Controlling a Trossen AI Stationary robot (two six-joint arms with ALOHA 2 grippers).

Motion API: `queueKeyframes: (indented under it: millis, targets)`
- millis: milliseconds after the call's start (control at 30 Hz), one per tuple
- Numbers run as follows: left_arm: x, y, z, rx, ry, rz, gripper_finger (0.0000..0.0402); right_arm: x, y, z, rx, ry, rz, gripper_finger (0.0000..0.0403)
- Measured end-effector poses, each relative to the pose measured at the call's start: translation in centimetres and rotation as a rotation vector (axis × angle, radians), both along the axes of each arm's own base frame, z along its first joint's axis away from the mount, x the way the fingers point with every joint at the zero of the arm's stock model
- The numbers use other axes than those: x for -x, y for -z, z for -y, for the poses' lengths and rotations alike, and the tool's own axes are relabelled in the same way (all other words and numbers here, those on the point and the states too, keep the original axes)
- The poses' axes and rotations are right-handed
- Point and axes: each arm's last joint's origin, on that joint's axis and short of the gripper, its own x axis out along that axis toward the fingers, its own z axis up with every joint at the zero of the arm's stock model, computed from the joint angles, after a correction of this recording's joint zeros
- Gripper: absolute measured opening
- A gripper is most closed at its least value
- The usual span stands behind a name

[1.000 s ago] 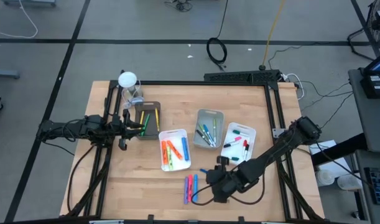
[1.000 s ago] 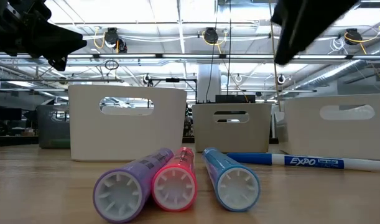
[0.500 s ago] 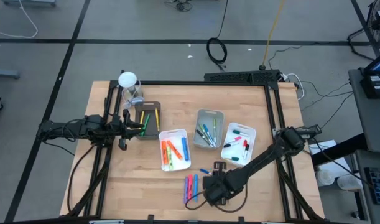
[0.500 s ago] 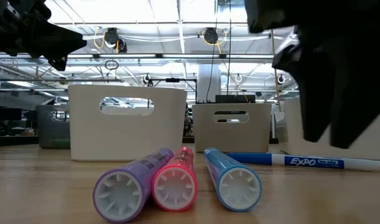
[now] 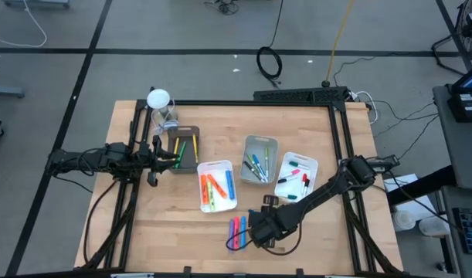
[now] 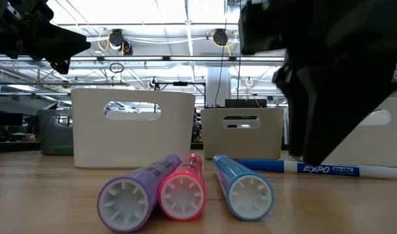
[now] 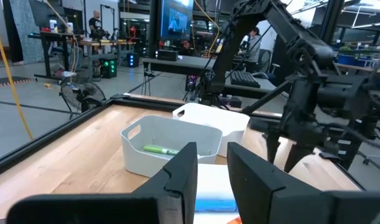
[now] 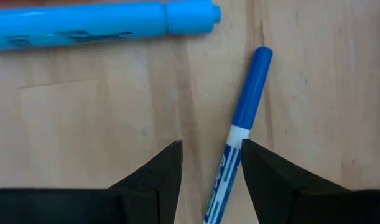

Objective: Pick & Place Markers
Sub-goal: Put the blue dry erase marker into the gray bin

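Note:
Three thick markers, purple [image 6: 136,195], pink [image 6: 183,188] and blue [image 6: 245,187], lie side by side on the table near its near edge [image 5: 236,232]. A slim blue-and-white marker [image 8: 239,140] lies flat beside them, also seen in the low view [image 6: 321,169]. My right gripper [image 8: 211,177] is open and points down over the slim marker. The marker runs between the fingers, close to one finger [image 8: 270,180]; no touch shows. My left gripper [image 7: 211,177] is mostly shut and waits by the dark tray [image 5: 183,149] at the table's left.
A white tray [image 5: 217,185] holds orange, green and blue markers. A grey tray [image 5: 259,160] and another white tray [image 5: 297,176] hold more. The dark tray holds green and yellow ones. A white round object [image 5: 158,99] stands at the far left corner.
My right gripper has moved toward the table's left and come down, from beside the loose markers to over the slim blue marker. The markers have stayed where they were.

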Motion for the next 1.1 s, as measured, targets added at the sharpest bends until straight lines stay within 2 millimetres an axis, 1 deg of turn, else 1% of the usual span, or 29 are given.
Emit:
queueKeyframes:
  millis: [267, 367, 467, 567, 700, 767, 867, 967, 1100]
  targets:
    - [0.0, 0.0, 0.0, 0.0, 0.0, 0.0, 0.009, 0.8, 2.3, 1.4, 0.001, 0.043, -0.017, 0.015]
    - [0.0, 0.0, 0.0, 0.0, 0.0, 0.0, 0.009, 1.0, 2.6, 1.5, 0.0, 0.043, -0.027, 0.0147]
    - [0.0, 0.0, 0.0, 0.0, 0.0, 0.0, 0.009, 1.0, 2.6, 1.6, -0.001, 0.042, -0.032, 0.0127]
    - [0.0, 0.0, 0.0, 0.0, 0.0, 0.001, 0.009, 1.0, 2.7, 1.6, 0.001, 0.036, -0.038, 0.0092]
    - [0.0, 0.0, 0.0, 0.0, 0.0, 0.0, 0.009, 1.0, 2.8, 1.6, 0.002, 0.031, -0.042, 0.0031]
    - [0.0, 0.0, 0.0, 0.0, 0.0, 0.0, 0.009, 1.0, 2.8, 1.6, -0.002, 0.025, -0.042, 0.0014]
    - [0.0, 0.0, 0.0, 0.0, 0.0, 0.0, 0.009, 1.0, 2.8, 1.6, -0.004, 0.023, -0.041, 0.002]
    - [0.0, 0.0, 0.0, 0.0, 0.0, 0.001, 0.009, 1.0, 2.3, 1.5, -0.013, 0.018, -0.026, 0.0028]
    - [0.0, 0.0, 0.0, 0.0, 0.0, 0.0, 0.009, 1.3, 0.6, 1.7, -0.067, 0.02, 0.005, 0.0017]
